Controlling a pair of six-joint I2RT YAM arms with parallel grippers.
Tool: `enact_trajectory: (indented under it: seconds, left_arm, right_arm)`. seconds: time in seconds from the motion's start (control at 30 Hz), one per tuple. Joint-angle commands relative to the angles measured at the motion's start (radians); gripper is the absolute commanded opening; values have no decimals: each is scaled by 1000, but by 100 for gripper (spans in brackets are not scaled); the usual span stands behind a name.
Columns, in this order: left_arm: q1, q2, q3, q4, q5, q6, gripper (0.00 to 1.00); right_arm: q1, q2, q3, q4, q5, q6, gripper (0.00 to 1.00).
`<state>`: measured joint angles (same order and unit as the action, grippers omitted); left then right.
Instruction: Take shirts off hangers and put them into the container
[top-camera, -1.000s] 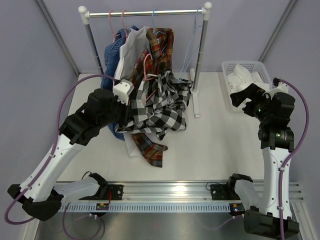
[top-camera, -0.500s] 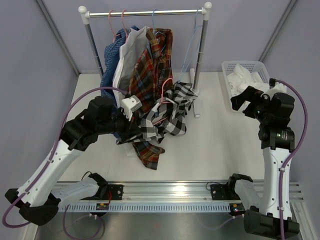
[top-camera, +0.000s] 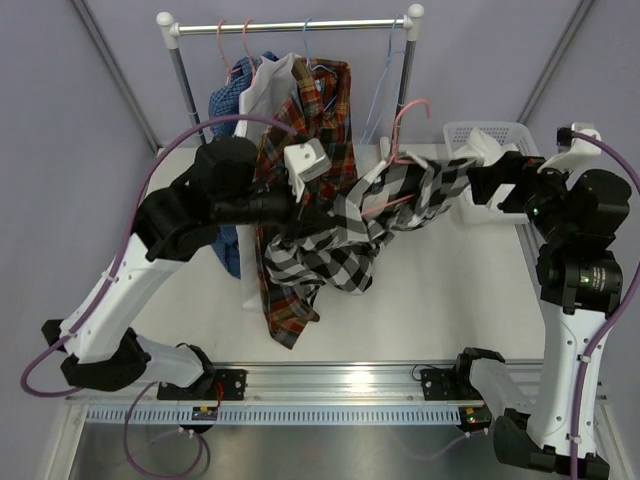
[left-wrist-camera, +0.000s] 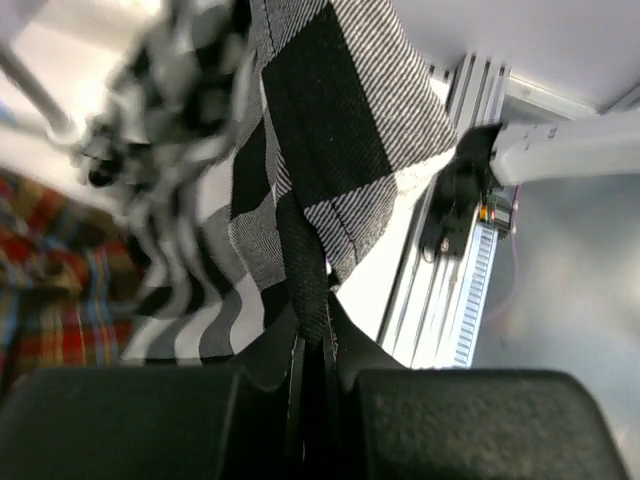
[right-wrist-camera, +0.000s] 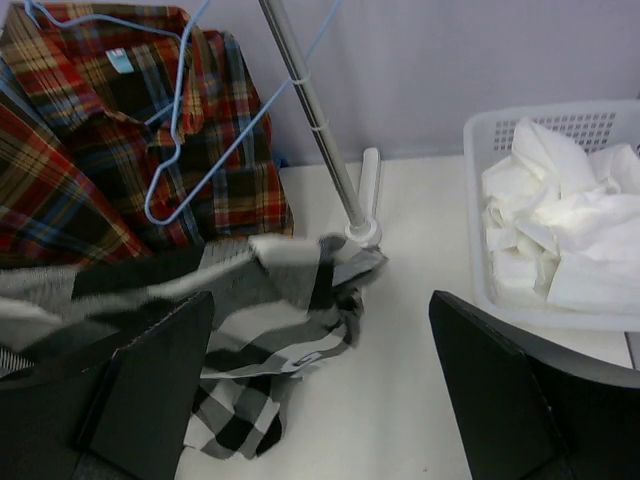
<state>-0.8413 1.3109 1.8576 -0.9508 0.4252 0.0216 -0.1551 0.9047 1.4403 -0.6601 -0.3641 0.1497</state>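
Observation:
My left gripper (left-wrist-camera: 312, 345) is shut on a fold of the black-and-white checked shirt (left-wrist-camera: 330, 110). In the top view it (top-camera: 305, 212) holds that shirt (top-camera: 400, 195) up, stretched to the right. A pink hanger (top-camera: 405, 125) is still caught in the shirt. My right gripper (top-camera: 478, 185) stands open at the shirt's right end. In the right wrist view the checked cloth (right-wrist-camera: 270, 300) hangs between and below its fingers (right-wrist-camera: 150, 370), ungripped. The white lattice container (top-camera: 520, 130) behind holds white shirts (right-wrist-camera: 570, 230). Red-orange plaid (top-camera: 315, 120), white (top-camera: 262, 95) and blue checked (top-camera: 228, 100) shirts hang on the rail.
The clothes rack's rail (top-camera: 290, 25) crosses the back, and its right post (right-wrist-camera: 320, 140) stands close to my right gripper. An empty light blue hanger (right-wrist-camera: 180, 150) dangles by that post. The plaid shirt's tail (top-camera: 285, 310) hangs low over the table (top-camera: 440, 290).
My left arm has risen and swung right, lifting the checked shirt and its pink hanger off the table. My right arm has risen, still open.

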Motion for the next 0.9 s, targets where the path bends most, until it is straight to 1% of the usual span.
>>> enact_trajectory:
  seconds: [0.0, 0.1, 0.13, 0.2, 0.23, 0.27, 0.33, 0.37, 0.47, 0.53, 0.6, 0.7, 0.8, 0.87]
  left_arm:
    - [-22, 73, 231, 98, -86, -12, 0]
    - [-22, 114, 282, 96, -170, -15, 0]
    - [-22, 117, 260, 98, -221, -15, 0]
    - [-22, 120, 204, 96, -258, -17, 0]
    - [-22, 122, 133, 99, -270, -17, 0]
    - [-22, 122, 93, 107, -270, -53, 0]
    - [-24, 128, 26, 119, -275, -71, 0]
    - [-27, 131, -21, 138, -272, -83, 0]
    - [-47, 137, -67, 187, -258, -98, 0]
    - [-56, 148, -69, 204, -252, -107, 0]
    - [-70, 172, -54, 216, -243, -111, 0]
    - [-88, 205, -25, 236, -215, -114, 0]
    - [-108, 241, 1, 242, -201, -118, 0]
    - [-123, 255, 25, 242, -189, -117, 0]
  right_arm:
    - [9, 11, 75, 16, -18, -16, 99]
    - [9, 26, 132, 1, -7, -12, 99]
    - [9, 26, 141, -3, -4, -12, 99]
    - [9, 11, 140, 5, 10, -7, 99]
    - [9, -7, 129, 5, 10, -7, 98]
    - [11, -15, 124, 2, 10, -7, 98]
    - [25, -52, 92, -4, -4, -16, 98]
    - [52, -62, 77, -3, -18, -21, 98]
    - [89, -99, 3, 17, -93, -29, 96]
    - [114, -96, -30, 14, -134, -27, 95]
    - [135, -90, -46, 5, -148, -27, 95]
    - [149, -89, -81, 40, -157, -12, 95]
    - [149, -57, -80, 47, -171, -6, 95]
    - [184, -27, -69, 48, -167, -9, 95]
